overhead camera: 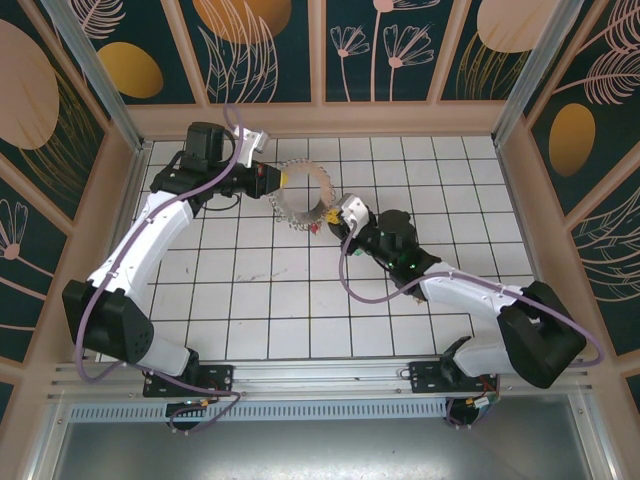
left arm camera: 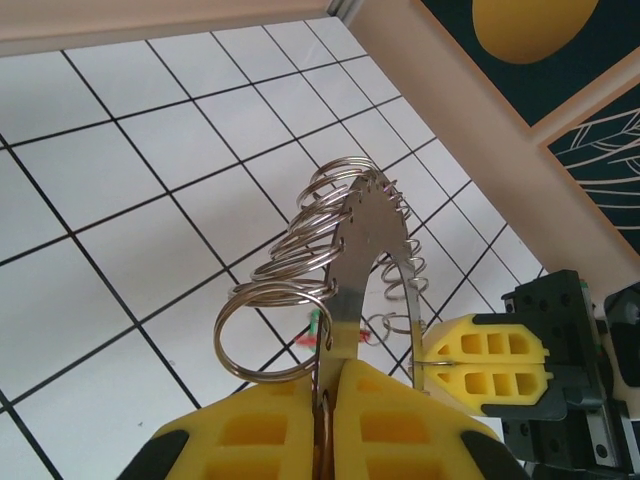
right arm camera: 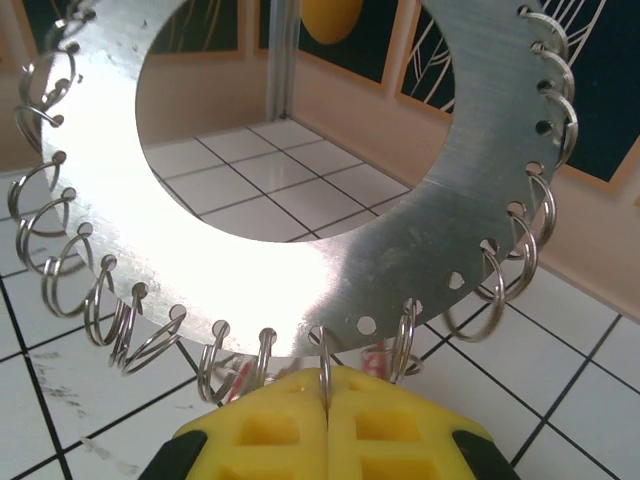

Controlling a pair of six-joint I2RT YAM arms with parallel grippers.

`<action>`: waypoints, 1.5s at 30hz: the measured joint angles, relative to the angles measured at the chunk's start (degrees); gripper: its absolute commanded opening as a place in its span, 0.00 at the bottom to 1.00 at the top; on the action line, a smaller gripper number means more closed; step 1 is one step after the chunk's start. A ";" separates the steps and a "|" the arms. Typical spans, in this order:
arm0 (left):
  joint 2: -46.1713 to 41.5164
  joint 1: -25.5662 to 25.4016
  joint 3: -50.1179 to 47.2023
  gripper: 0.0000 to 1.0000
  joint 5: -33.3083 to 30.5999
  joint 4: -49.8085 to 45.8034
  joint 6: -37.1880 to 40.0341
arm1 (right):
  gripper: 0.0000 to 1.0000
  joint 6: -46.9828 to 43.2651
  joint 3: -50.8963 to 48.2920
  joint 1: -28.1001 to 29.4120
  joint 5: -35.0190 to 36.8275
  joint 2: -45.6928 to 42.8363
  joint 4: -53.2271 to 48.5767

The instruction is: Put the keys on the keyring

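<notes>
Left wrist and right wrist both show jaws clamped on keyring (right arm camera: 300, 250), keys (right arm camera: 375, 355) mostly hidden.

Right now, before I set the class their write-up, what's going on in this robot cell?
Both arms hold the keyring up between them above the tiled table. The left gripper is shut on the plate's edge. The right gripper is shut at another part of the rim, on one of the split rings. A small red piece, possibly a key, sits just behind that rim; whether it is threaded on cannot be told.
</notes>
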 measured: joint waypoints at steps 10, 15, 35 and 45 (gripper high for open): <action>1.90 0.22 -1.88 0.50 -4.55 -0.94 -2.34 | 0.00 0.20 2.80 -2.14 -4.33 -1.57 -3.08; 1.90 0.22 -4.31 0.58 -8.35 -0.26 -3.23 | 0.00 0.22 5.38 -2.47 -5.01 -1.27 -8.50; -11.28 0.26 -27.34 0.46 -1.36 27.67 -4.09 | 0.00 -10.27 22.03 -4.39 -17.05 10.60 -37.90; -11.98 -4.57 -37.59 0.32 11.58 42.99 4.92 | 0.00 -20.72 23.65 -4.39 -22.62 11.21 -45.97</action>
